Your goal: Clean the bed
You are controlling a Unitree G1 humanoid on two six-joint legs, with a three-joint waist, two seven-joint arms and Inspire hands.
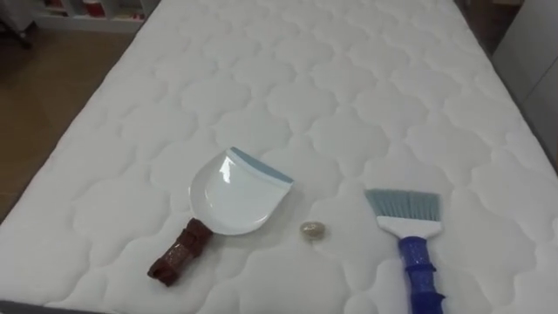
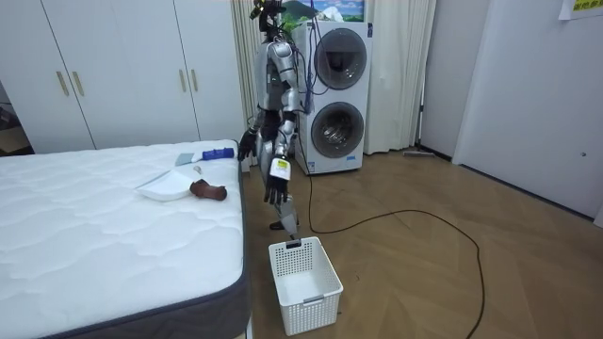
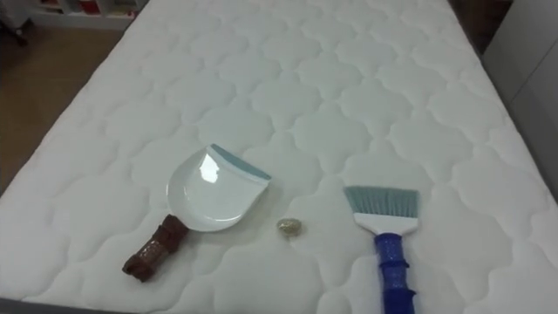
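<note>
Hanging beside bed (image 2: 104, 240) | left hand (image 2: 275, 192), right hand (image 2: 247, 144): state unclear | brush (image 1: 410, 234), dustpan (image 1: 228, 199) untouched

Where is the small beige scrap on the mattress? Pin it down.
In the left eye view the scrap lies low on the mattress, between the white dustpan to its left and the blue brush to its right, touching neither.

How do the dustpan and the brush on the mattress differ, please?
The dustpan is white with a brown handle; the brush has a blue handle and grey-blue bristles. The dustpan lies left of the small scrap, the brush right of it. The dustpan's handle slants to the lower left; the brush's points straight toward the robot. Both lie flat on the mattress.
</note>
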